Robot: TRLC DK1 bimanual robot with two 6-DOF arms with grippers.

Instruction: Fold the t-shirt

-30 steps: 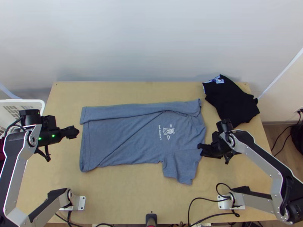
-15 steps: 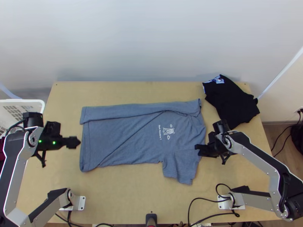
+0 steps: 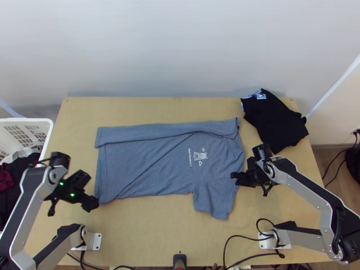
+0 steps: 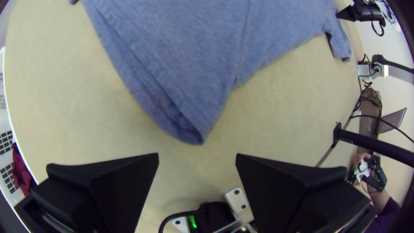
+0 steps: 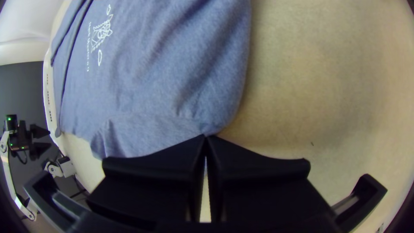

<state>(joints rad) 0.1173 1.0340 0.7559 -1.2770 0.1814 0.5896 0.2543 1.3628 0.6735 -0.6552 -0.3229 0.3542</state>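
Swung toward six o'clock with the left gripper [image 4: 197, 158], spread just beside the hem corner [image 4: 195, 133] of the t-shirt [image 3: 157, 164], laid toward two o'clock, nine-to-three lengthwise. Apparently pinching its shoulder edge [image 5: 213, 125] with the right gripper [image 5: 206, 137].

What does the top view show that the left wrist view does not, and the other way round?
Top view: the black garment by the table's far right corner, the white print on the shirt, and its far side folded over in a long strip.

Left wrist view: the slightly parted layers at the shirt's near hem corner, and the left gripper open beside that corner.

Both: shirt, table, basket, dark red cloth and right gripper.
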